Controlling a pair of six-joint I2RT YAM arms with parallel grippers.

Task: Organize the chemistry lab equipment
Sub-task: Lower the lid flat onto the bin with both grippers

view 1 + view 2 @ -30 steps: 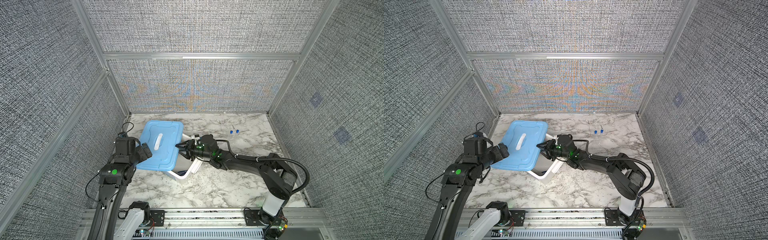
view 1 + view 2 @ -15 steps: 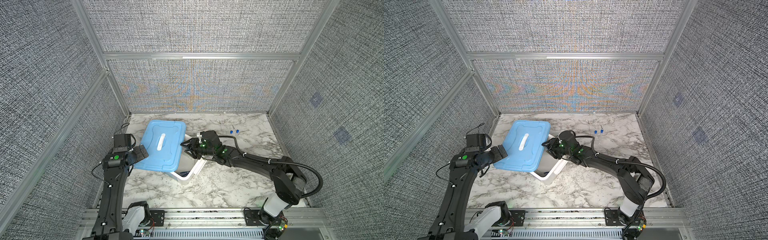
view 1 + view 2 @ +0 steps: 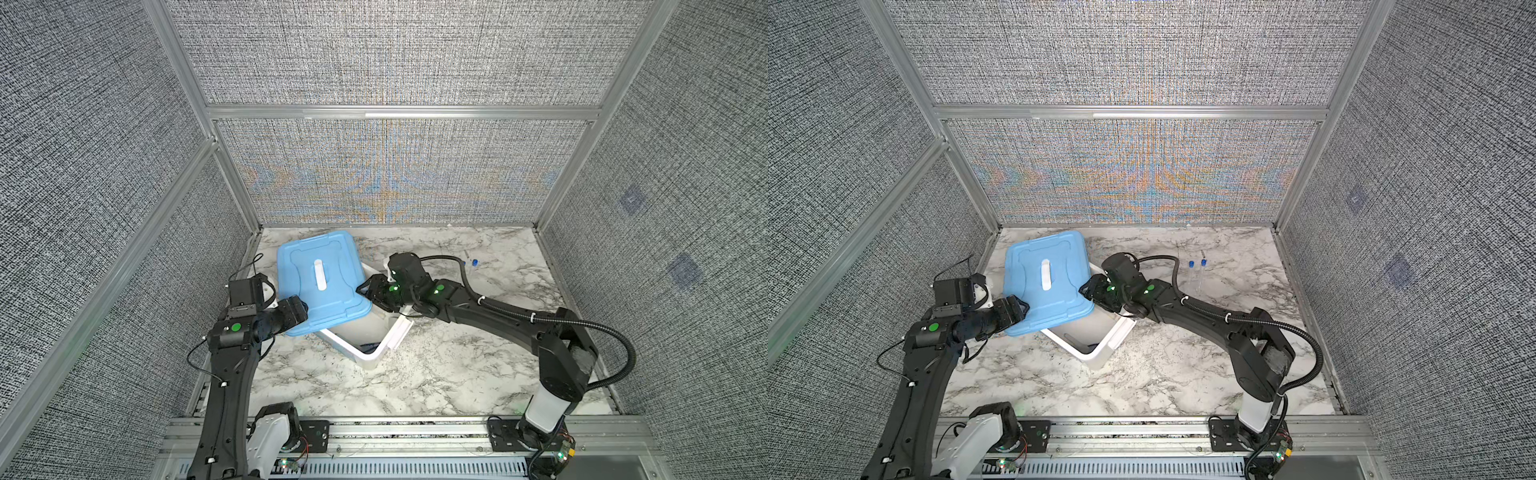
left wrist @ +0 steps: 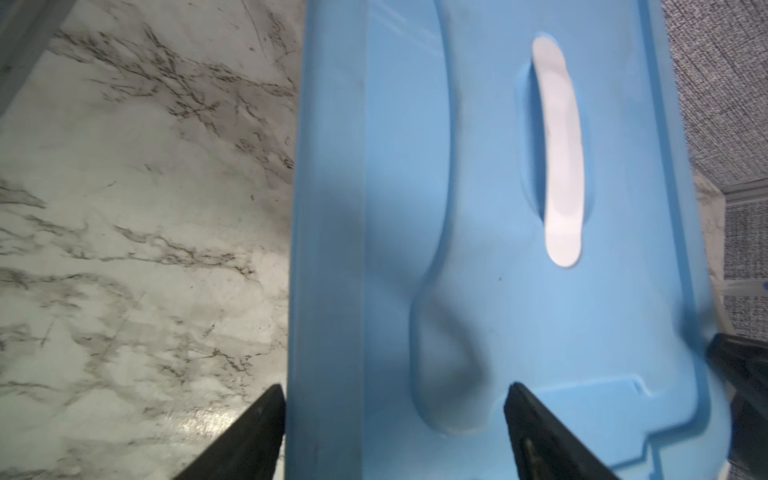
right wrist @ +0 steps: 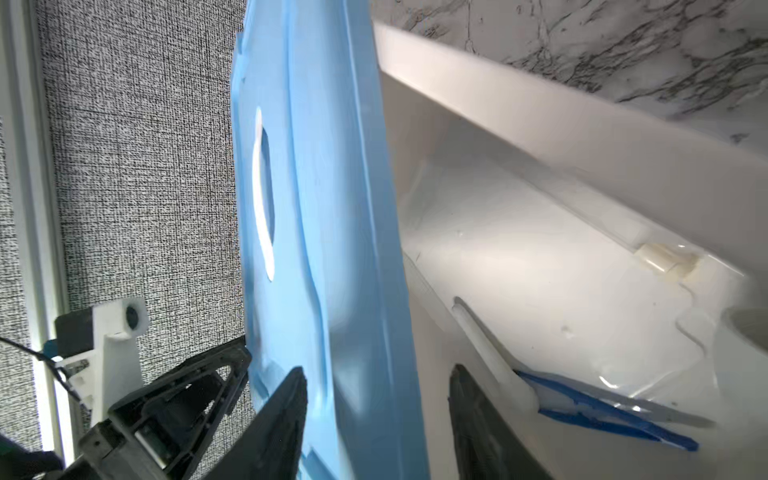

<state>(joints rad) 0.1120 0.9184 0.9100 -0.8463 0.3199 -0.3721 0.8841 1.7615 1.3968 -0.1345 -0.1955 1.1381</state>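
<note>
Left wrist view: the left gripper (image 4: pixel 395 390) has come back in to the near corner of the blue lid (image 4: pixel 478 299) after standing off it half a second ago. Its jaws are narrower than they were but spread, with one finger just outside the lid's rim and the other over its top, nothing pinched. Right wrist view has the right gripper (image 5: pixel 376 374) astride the lid's far edge, one finger on top and one beneath. It has loosened since a second ago, and a sliver of white shows between the lower finger and the lid, so it reads as parted, not clamped. The lid itself has clearly turned in both top views. My guess is a two-handed move of the lid, or a handover.

The white tub (image 5: pixel 561 95) sits under the lid, which lies askew and leaves the tub's near corner uncovered. Inside are a white stick (image 5: pixel 494 357) touching a blue-and-clear tool (image 5: pixel 602 409), a small cream plug (image 5: pixel 665 264), and something round at the edge of view that I can't name. The two blue-capped tubes (image 3: pixel 1191 266) are out on the table (image 3: pixel 1163 374) toward the back right, well apart from the tub — so the lid should not close yet.
</note>
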